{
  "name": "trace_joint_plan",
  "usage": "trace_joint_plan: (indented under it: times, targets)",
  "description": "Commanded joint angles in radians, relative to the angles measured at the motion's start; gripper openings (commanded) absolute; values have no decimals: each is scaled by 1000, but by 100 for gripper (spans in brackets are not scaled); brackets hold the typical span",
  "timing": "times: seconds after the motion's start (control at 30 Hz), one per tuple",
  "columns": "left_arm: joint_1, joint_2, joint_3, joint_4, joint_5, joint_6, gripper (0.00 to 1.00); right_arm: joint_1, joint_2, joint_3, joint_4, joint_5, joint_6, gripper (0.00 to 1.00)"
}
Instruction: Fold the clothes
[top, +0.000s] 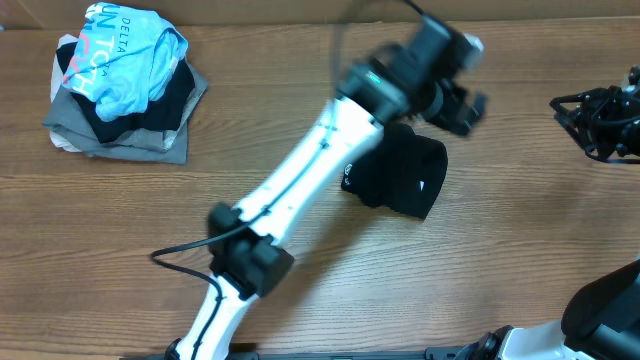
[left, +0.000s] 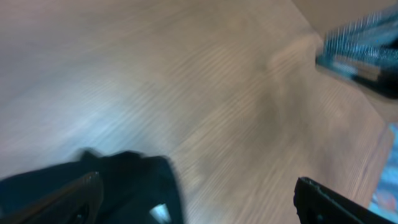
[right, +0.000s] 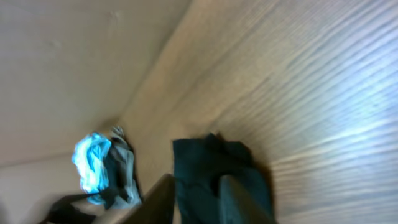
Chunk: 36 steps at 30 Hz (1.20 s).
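The black shirt (top: 400, 178) lies as a compact folded bundle right of centre on the desk (top: 280, 60), partly under the left arm. The left claw (top: 462, 105) stands wide and empty just beyond the bundle. The right claw (right: 199, 202) shows a narrow gap with nothing in it, though blur limits certainty. Risk: the left arm is blurred, suggesting speed, and a low finger or link could snag the soft fabric and undo the fold. The surface is bare wood grain. A pile with a light blue shirt (top: 125, 55) sits well apart at the far left corner, and a plain beige wall (right: 74, 62) stands behind.
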Motion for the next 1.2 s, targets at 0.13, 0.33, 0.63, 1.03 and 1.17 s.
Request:
trace_joint_plan:
  times: [0.13,0.33,0.63,1.03,1.17]
  targets:
    - [66,-34,100,-237,-59,151,100,-3,0,5,-49,155,-61,54]
    - [25,19,23,-343,-78,222,100,-3,0,5,-79,171,-79,56]
    - [16,98,-143,-293,-138,278,100,-3,1,5,-83,171,-79,56]
    - [58,299,-209,-204,-367,449,100,-3,0,4,-109,207,-79,57]
    - [110,342,-209,-250,-433,512,100,-3,1,3,-113,216,-78,57]
